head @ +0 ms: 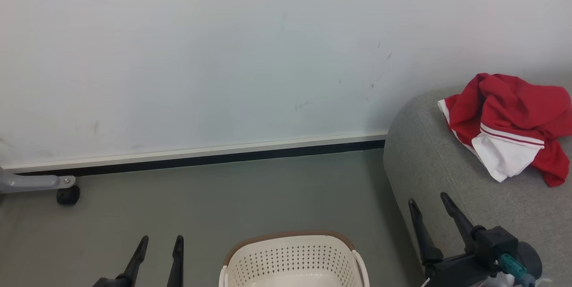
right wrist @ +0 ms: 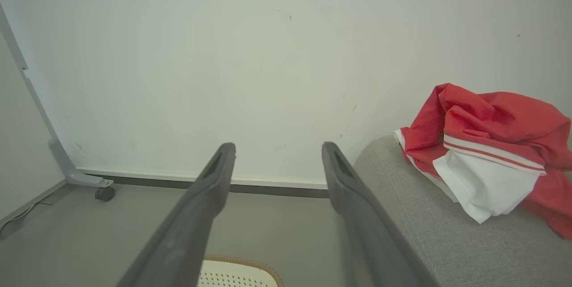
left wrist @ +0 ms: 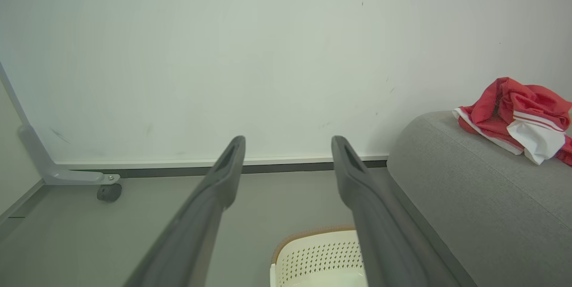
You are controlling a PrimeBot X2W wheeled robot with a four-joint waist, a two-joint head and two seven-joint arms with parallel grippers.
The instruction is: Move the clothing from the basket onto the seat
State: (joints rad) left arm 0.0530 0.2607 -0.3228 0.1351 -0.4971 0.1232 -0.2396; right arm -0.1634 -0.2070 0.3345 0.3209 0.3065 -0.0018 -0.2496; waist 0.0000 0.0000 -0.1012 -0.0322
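On the seat: clothing (head: 509,126) lies in a crumpled red heap, white striped panel facing front, on top of the grey seat (head: 438,175). It sits near the seat's rounded end, close to the wall (head: 223,54).
Basket: cream basket (head: 292,258) stands on the floor (head: 223,197) at bottom centre of head view, betw. the two grippers. The part in frame looks bare inside; nearer part is cut off.
Left gripper: left gripper (head: 162,238) has fingers apart w/ nothing betw. them, low beside the basket. Clothing is well apart from it, up & to the right.
Right gripper: right gripper (head: 427,198) has fingers apart & holds nothing, tips in front of the seat's front face. Clothing is above & right of the tips, near but not touching.
Status: prob. done or nearly so, judging by the bare basket & the heap on the seat.
Risk 1: calling it finished too soon. Basket's near half is hidden, so a garment could be left there.
Risk 2: heap sits near the rounded end. A swing of the right arm could catch the hanging white panel & drag it off to the floor.
Risk 3: right fingers are close to the seat. A careless move could jab the upholstery.
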